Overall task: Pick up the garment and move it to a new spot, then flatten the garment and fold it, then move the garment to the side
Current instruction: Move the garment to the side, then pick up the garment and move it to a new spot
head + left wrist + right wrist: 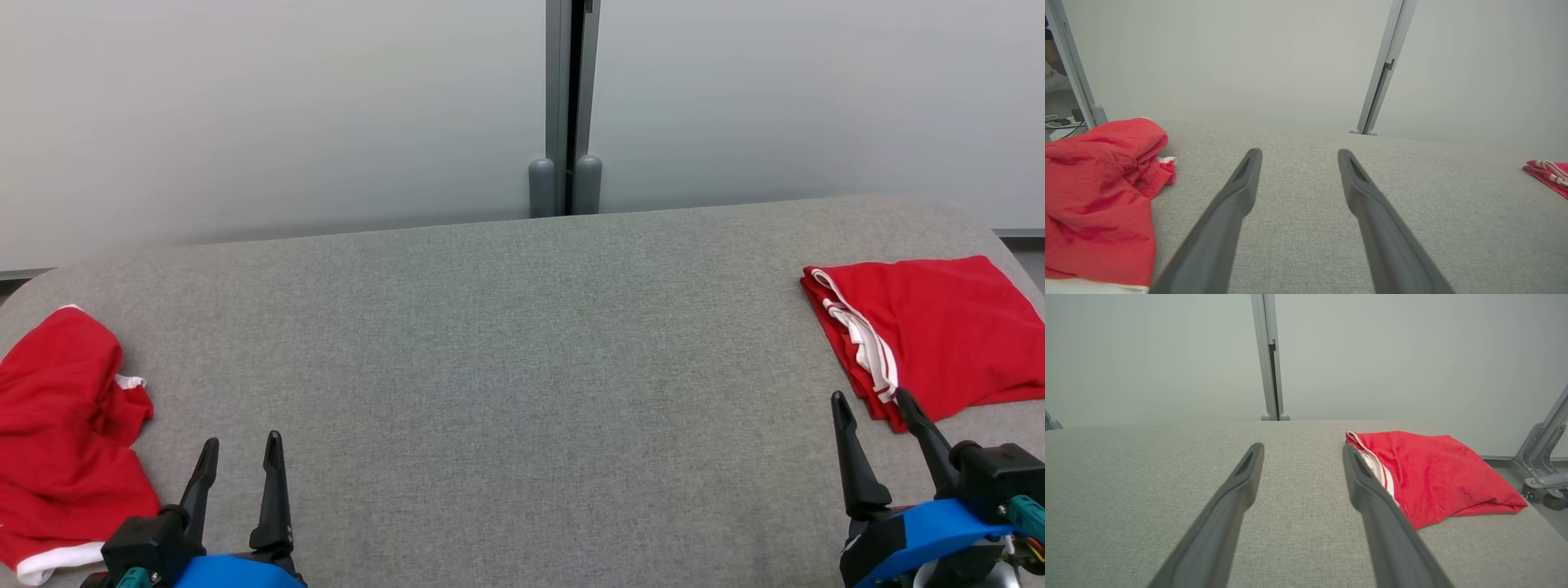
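Observation:
A crumpled red garment [61, 425] with white trim lies at the left edge of the grey table [506, 367]; it is also in the left wrist view [1098, 196]. My left gripper [242, 451] stands open just right of it, empty, fingers apart [1296, 153]. A folded red garment [931, 331] with white stripes lies flat at the table's right side. My right gripper [871, 400] is open and empty at that garment's near-left corner; in the right wrist view [1302, 447] the folded garment [1433, 473] lies just beyond its right finger.
A pale wall with a grey post [565, 106] stands behind the table. Wide bare cloth stretches between the two garments. Off the table's right end stands a grey metal frame [1543, 457]. Cables [1057, 122] lie on the floor at far left.

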Available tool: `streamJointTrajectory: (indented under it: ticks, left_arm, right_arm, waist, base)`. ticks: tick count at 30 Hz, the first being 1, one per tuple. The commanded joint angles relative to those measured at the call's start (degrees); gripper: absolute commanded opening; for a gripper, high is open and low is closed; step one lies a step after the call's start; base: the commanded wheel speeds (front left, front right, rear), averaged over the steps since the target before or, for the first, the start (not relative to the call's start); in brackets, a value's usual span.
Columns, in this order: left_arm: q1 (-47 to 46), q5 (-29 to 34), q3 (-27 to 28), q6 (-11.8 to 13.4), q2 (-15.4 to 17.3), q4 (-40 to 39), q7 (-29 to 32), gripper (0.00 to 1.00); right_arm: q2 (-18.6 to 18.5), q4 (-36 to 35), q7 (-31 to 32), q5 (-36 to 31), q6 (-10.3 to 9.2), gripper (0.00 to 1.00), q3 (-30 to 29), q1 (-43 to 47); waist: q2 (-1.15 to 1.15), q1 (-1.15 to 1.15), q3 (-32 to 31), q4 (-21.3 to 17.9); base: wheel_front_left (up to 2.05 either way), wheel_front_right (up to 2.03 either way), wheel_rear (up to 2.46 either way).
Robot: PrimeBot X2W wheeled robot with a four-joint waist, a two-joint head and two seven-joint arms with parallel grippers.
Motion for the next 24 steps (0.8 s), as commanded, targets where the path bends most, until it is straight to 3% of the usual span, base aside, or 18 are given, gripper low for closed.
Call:
streamJointTrajectory:
  ticks: [1,15,24]
  left_arm:
    - [0.38,0.2,0.24,0.1,0.06,-0.03,-0.27,1.0]
    - [0.17,0.26,-0.42,0.41,0.63,-0.71,0.33,1.0]
    - [-0.2,-0.09,-0.32,1.13,0.73,-1.95,0.59,1.0]
  right_arm:
    - [0.28,0.02,-0.26,-0.43,0.01,1.0,0.05,0.89]
    - [0.74,1.23,-0.86,-1.42,0.01,1.0,-0.43,1.53]
    - [0.79,1.21,-1.01,-1.1,0.01,1.0,-0.38,1.68]
  waist:
    - [0.0,0.01,0.06,-0.13]
    - [0.0,0.01,0.57,0.81]
    - [0.0,0.01,0.88,4.99]
  base:
    - [0.0,0.0,0.0]
    - [0.0,0.0,0.0]
    - [0.0,0.0,0.0]
